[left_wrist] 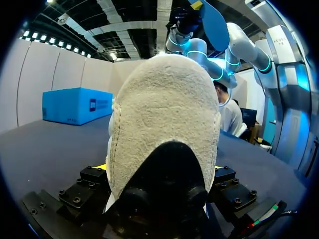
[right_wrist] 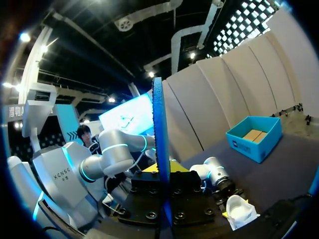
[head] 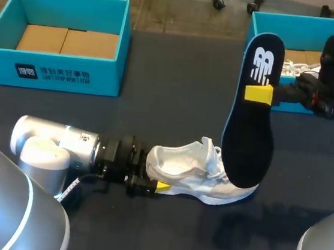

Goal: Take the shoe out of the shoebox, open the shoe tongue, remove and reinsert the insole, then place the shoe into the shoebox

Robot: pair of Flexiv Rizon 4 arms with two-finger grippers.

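I had the left tool (head: pixel 154 178) clamped on the padded heel of the white knit shoe (head: pixel 194 173), which sat on its sole at the near middle of the dark counter (head: pixel 175 108). The right tool (head: pixel 258 94) pinched the thin, flat, dark insole (head: pixel 249 134) near its heel end, toe end high above the shoe. To reinsert it, I judged I should flatten its angle and slide the toe end under the tongue gently, since it looked apt to buckle.
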